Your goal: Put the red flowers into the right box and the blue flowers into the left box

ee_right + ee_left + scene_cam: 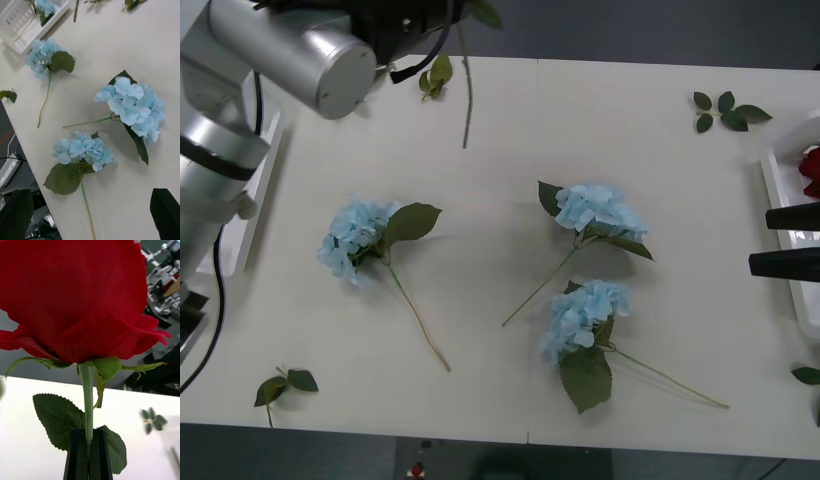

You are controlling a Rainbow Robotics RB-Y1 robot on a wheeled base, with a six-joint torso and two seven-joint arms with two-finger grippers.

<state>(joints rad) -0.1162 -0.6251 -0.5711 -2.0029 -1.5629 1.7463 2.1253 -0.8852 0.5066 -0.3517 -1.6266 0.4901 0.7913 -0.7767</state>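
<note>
My left gripper is shut on the green stem of a red flower, held upright with its bloom close above the fingers. In the front view this gripper is raised over the table's far left, and the stem hangs below it. Three blue flowers lie on the table. My right gripper hovers open at the right edge beside the right box, which holds a red flower. The left box holds a blue flower.
Loose green leaf sprigs lie at the far right, near left, far left and right edge. The left arm's silver body covers the far left corner. The table's front edge runs close below the nearest blue flower.
</note>
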